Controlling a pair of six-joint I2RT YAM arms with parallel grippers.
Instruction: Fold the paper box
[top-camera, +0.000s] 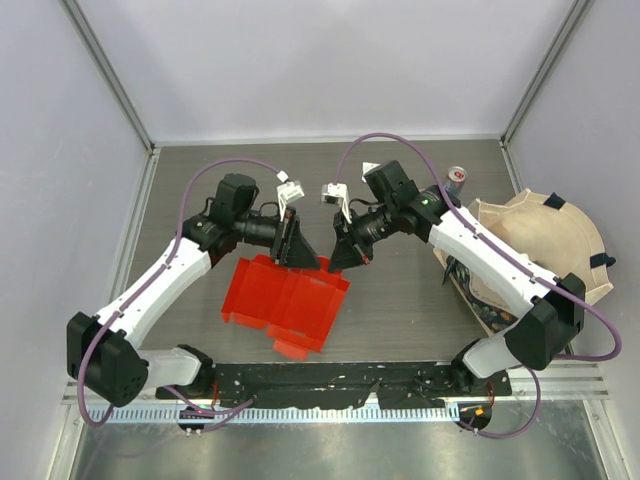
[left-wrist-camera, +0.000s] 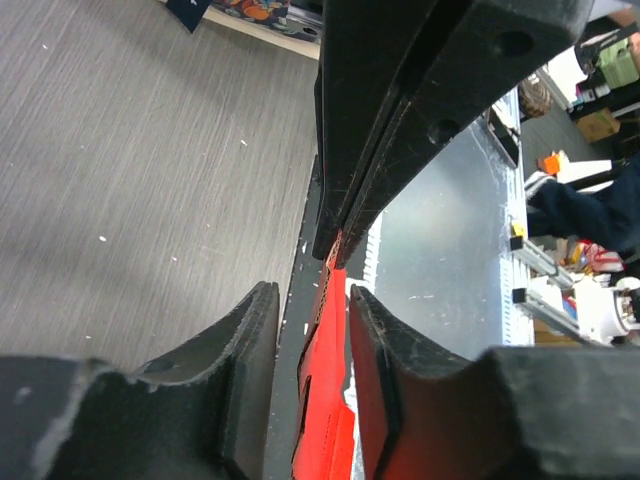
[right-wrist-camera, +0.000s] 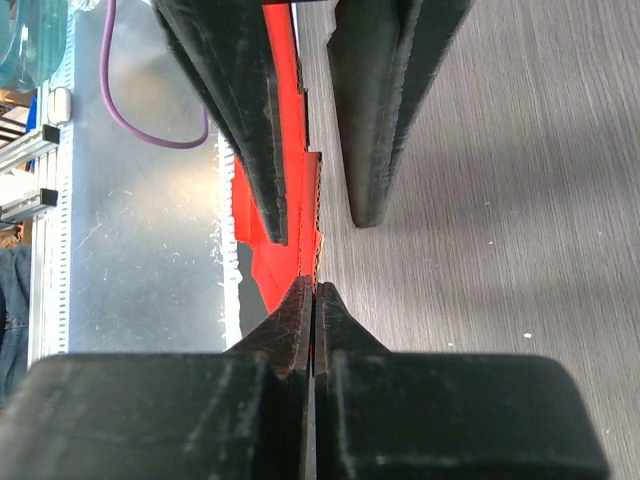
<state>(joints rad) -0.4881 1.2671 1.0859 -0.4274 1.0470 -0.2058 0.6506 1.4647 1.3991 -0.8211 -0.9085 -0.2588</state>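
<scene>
- Cardboard of the paper box (top-camera: 285, 300) looks thin, light and fairly stiff across its panels; I judge it will hinge readily at the creases but buckle or tear if squeezed mid-panel
- Position: it is held partly folded well above the table (top-camera: 400, 310) between the two arms, with its far wall standing up where the grippers meet it
- Best hold, as I judge it, is a raised edge close to a crease, where a pinch can swing the flap without crumpling it
- left gripper (left-wrist-camera: 312, 300): jaws apart, straddling the upright red edge with a sliver of gap on one side, so not clamped
- right gripper (right-wrist-camera: 313, 295): jaws together, nipped on the thin far edge of the box
- Hidden: from above, both gripper bodies cover the very edge they work on, so the contact shows only in the wrist views
- Creases and slots in the red sheet are hard to pick out, since the wrist views see it edge-on
- A can (top-camera: 457, 180) and a pale scalloped tray (top-camera: 570, 240) sit at the right; what lies beneath the right arm there is cut off
</scene>
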